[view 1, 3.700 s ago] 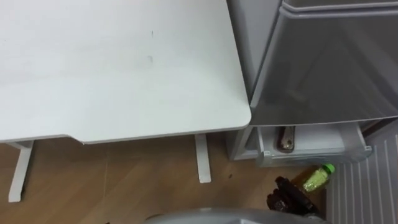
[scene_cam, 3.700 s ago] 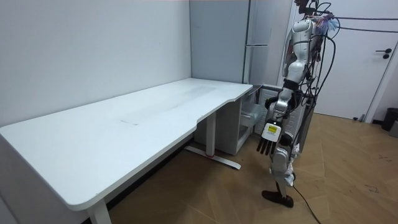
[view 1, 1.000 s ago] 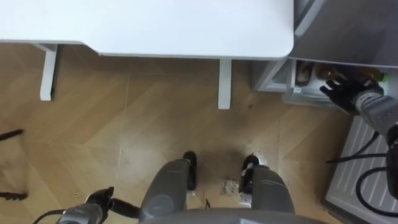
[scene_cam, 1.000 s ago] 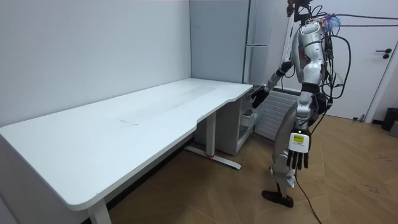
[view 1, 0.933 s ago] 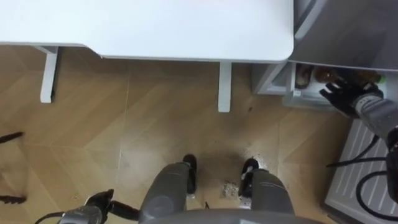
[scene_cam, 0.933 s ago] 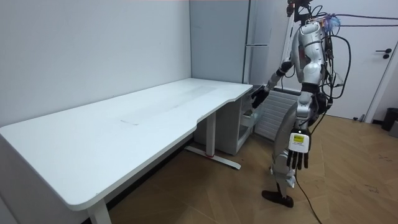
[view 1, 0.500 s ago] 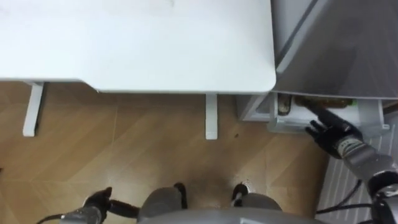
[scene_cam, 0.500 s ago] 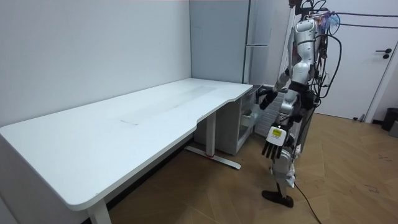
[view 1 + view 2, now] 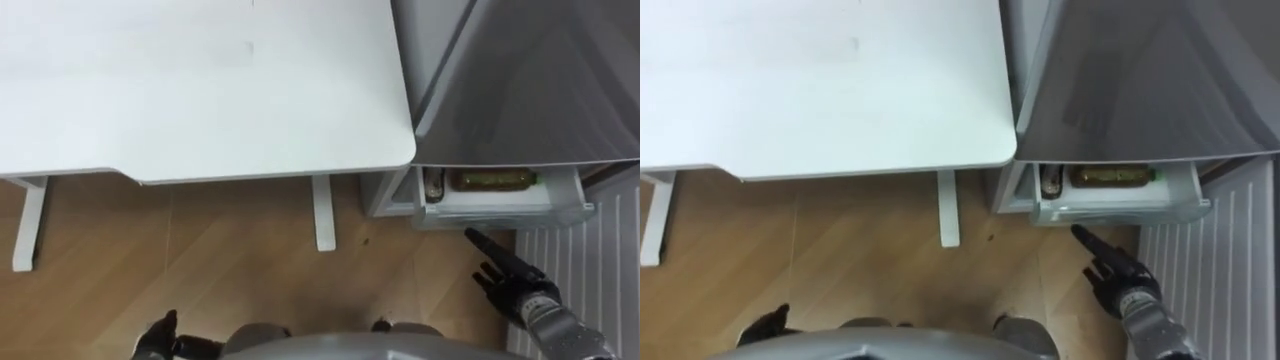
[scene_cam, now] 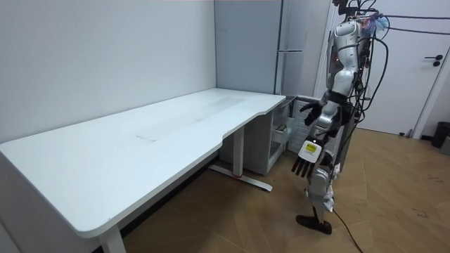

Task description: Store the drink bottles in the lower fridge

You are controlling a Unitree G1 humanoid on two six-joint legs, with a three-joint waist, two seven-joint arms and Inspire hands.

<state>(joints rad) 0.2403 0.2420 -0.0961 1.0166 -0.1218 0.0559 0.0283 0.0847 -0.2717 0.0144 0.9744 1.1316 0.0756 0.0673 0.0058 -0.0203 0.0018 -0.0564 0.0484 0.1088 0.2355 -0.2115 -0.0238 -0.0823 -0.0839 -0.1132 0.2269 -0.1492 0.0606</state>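
A bottle (image 9: pixel 492 180) and a darker bottle (image 9: pixel 433 185) lie in the fridge's (image 9: pixel 520 90) open lower drawer (image 9: pixel 505 212), beside the bench (image 9: pixel 200 90). The right robot hand (image 9: pixel 515 285) hovers just before the drawer, fingers straight, empty. The left robot hand (image 10: pixel 302 163) hangs relaxed at the robot's side, also empty.

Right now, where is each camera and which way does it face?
Left eye view: on the head, looking down at the white table and open fridge drawer; right robot hand lower right, left robot hand lower left.
Right eye view: same scene, slightly offset.
Room view: across the room, facing the whole standing robot by the fridge.
All share table, both robot hands.
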